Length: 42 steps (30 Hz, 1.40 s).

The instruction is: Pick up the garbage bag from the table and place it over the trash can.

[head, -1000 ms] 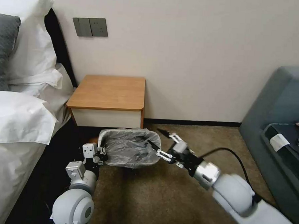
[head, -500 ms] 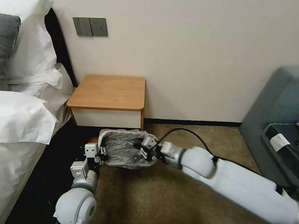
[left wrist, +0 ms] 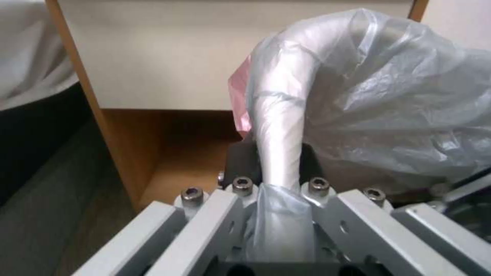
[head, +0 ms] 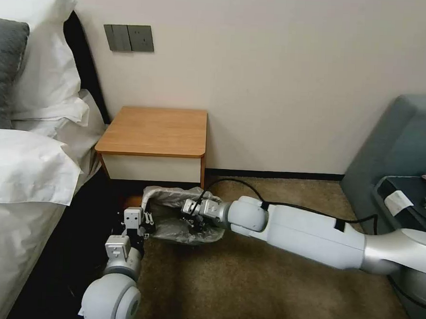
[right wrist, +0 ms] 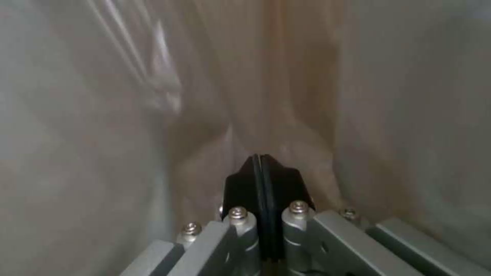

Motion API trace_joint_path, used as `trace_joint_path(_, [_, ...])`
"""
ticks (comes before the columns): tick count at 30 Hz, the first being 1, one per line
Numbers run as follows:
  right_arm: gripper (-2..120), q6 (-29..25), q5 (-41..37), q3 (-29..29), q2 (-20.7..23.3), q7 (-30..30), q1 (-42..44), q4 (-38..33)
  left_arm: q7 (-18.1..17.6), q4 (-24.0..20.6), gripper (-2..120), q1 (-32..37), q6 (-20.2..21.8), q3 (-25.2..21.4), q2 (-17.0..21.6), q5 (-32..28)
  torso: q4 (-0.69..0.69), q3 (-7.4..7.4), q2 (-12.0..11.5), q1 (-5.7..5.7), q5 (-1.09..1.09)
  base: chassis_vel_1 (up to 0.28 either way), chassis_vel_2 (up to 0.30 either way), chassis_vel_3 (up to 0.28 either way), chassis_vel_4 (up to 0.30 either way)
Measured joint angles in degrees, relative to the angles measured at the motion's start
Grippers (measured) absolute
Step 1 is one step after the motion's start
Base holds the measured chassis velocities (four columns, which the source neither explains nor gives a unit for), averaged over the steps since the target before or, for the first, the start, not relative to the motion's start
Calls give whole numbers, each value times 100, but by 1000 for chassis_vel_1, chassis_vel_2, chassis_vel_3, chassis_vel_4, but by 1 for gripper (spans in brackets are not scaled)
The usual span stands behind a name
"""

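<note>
On the carpet, the left tool (left wrist: 279, 172) clamps the bag-covered rim of the trash can (head: 150, 200), while the right tool (right wrist: 262, 168), its fingers pressed together, reaches down inside the garbage bag (head: 169, 226) lining the can. Beyond stands the bare table (head: 155, 130) beside the bed (head: 27, 169).

- Trash can (head: 183, 234) low centre of frame, on carpet, just below the surface (head: 155, 131).
- Garbage bag (head: 173, 195) draped over its rim.
- Right gripper (head: 196, 220) reaches down inside the bag.
- Left gripper (head: 145, 225) at the can's left rim.
</note>
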State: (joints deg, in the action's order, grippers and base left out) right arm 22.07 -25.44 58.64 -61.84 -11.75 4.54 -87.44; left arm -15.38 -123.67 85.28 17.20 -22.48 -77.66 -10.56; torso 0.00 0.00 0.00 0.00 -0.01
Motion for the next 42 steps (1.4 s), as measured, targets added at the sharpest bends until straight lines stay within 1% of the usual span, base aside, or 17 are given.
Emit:
trace_joint_path(6, [0,-143,268,144,-466,-91,47,757,3,-10,2,25,-4,133,-64,83,0,0,0,0,0,0,0,0,0])
trace_joint_path(14, [0,-257,359,125,-611,-106,163,1040,4,18,2,2,-4,169,-98,88,1,0,0,0,1,0,0,0,0])
trace_joint_path(22, [0,-257,226,-201,-65,-66,256,-59,-80,108,2,-9,40,55,-130,-99,0,-1,0,0,1,0,0,0,0])
trace_joint_path(25, [0,-245,126,-583,358,-25,411,-791,-232,91,2,-28,196,3,-159,-482,2,-1,0,0,1,0,0,0,0])
trace_joint_path(26, [0,-245,126,-583,358,-25,411,-791,-232,91,2,-28,196,3,-159,-482,2,-1,0,0,1,0,0,0,0])
trace_joint_path(28, [0,-217,79,-1091,874,24,723,-1411,-366,-42,2,-69,396,-11,-146,-1043,-1,-1,1,0,2,0,0,0,0])
trace_joint_path(29, [0,-217,79,-1091,874,24,723,-1411,-366,-42,2,-69,396,-11,-146,-1043,-1,-1,1,0,2,0,0,0,0])
trace_joint_path(30, [0,-227,81,-1280,1014,59,868,-1545,-405,-85,2,-75,460,-19,-137,-1219,-1,-1,1,0,1,0,0,0,0])
trace_joint_path(31, [0,-236,83,-1777,1236,139,1257,-1801,-497,-167,2,-87,612,-42,-110,-1592,-1,-1,1,0,2,0,0,0,0])
trace_joint_path(32, [0,-236,83,-1777,1236,139,1257,-1801,-497,-167,2,-87,612,-42,-110,-1592,-1,-1,1,0,2,0,0,0,0])
trace_joint_path(34, [-2,-313,-136,-2862,1602,480,2184,-2375,-644,-316,2,-98,949,-103,-32,-2215,-3,-1,1,0,5,0,0,0,0])
trace_joint_path(35, [-2,-313,-136,-2862,1602,480,2184,-2375,-644,-316,2,-98,949,-103,-32,-2215,-3,-1,1,0,5,0,0,0,0])
trace_joint_path(37, [5,-534,-429,-3712,1827,902,2834,-2816,-679,-399,2,-51,1141,-188,31,-2449,-5,-2,1,-1,3,0,0,0,0])
trace_joint_path(38, [5,-534,-429,-3712,1827,902,2834,-2816,-679,-399,2,-51,1141,-188,31,-2449,-5,-2,1,-1,3,0,0,0,0])
trace_joint_path(40, [17,-925,-622,-4236,1934,1286,3306,-3023,-705,-446,2,-31,1457,-263,59,-2653,3,-1,1,0,4,0,0,0,0])
trace_joint_path(41, [22,-1081,-720,-4546,1966,1419,3616,-3088,-705,-447,2,-79,1643,-260,77,-2771,3,-1,1,-1,3,0,0,0,0])
trace_joint_path(42, [22,-1081,-720,-4546,1966,1419,3616,-3088,-705,-447,2,-79,1643,-260,77,-2771,3,-1,1,-1,3,0,0,0,0])
